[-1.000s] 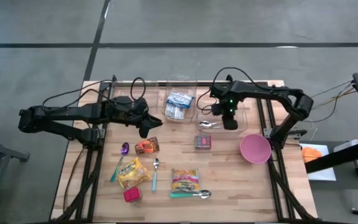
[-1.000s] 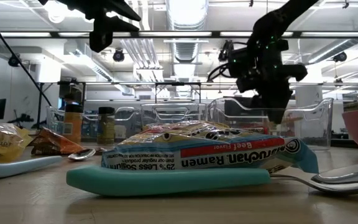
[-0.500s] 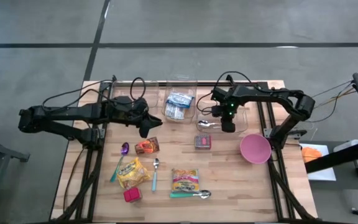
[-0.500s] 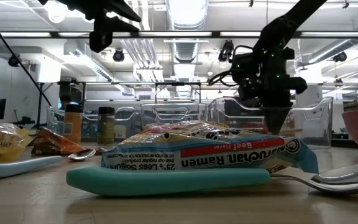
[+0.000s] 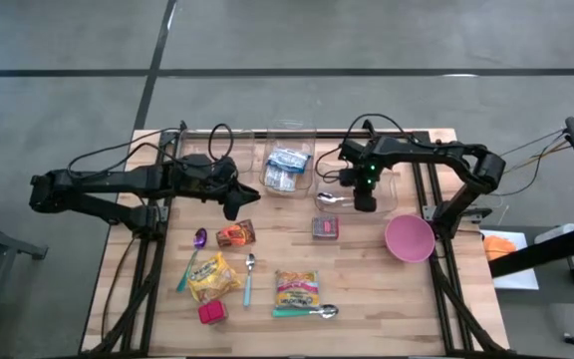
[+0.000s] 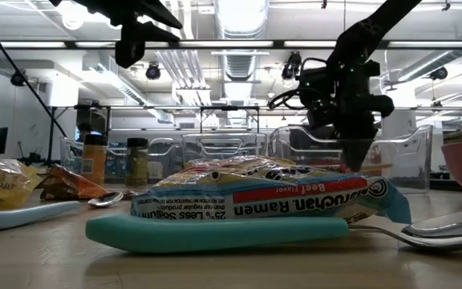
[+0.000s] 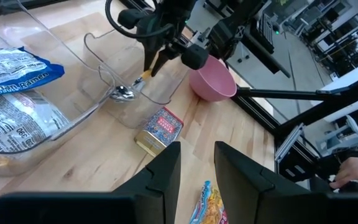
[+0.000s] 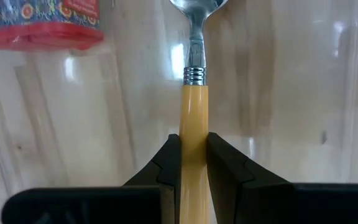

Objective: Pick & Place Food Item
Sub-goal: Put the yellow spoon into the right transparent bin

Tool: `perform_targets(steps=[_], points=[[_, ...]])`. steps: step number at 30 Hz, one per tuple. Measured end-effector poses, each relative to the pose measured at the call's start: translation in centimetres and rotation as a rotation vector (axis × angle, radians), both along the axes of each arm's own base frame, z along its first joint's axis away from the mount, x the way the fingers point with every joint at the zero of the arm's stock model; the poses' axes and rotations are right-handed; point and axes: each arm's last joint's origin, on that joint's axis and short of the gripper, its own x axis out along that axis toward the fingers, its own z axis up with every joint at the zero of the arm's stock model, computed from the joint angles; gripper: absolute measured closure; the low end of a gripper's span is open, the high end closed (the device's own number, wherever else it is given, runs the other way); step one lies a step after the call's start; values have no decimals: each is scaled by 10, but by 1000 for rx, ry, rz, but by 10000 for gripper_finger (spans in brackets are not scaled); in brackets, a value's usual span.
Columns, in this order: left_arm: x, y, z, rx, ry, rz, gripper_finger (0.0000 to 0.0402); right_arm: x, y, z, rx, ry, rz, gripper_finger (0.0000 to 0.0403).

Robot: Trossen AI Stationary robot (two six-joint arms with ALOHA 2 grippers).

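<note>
We saw the right gripper [image 8: 193,163] clenched on the yellow-handled metal spoon [image 8: 194,93] inside the clear plastic bin [image 5: 392,189], far right. We judged it light, stiff and slippery (best pinched mid-handle). The left gripper [image 7: 196,165] hovered slightly parted, holding nothing.

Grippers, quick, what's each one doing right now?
Left end effector: open, holding nothing.
Right end effector: closed on the yellow-handled spoon.

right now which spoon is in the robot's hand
The yellow-handled spoon in the clear bin, pinched by the right hand; the other spoons lie loose on the table.
</note>
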Motion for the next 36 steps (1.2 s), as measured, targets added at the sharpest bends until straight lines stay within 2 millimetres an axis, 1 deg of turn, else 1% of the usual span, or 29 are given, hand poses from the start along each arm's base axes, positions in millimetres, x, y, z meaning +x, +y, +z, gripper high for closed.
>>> perform_targets(steps=[8,23,36], points=[[0,0,0,-3,0,2,296,0,5,-3,-52,72,-4,362],[0,0,0,-4,0,2,296,-4,8,-8,-67,103,-20,362],[0,0,0,-4,0,1,296,-4,8,-8,-69,106,-21,362]])
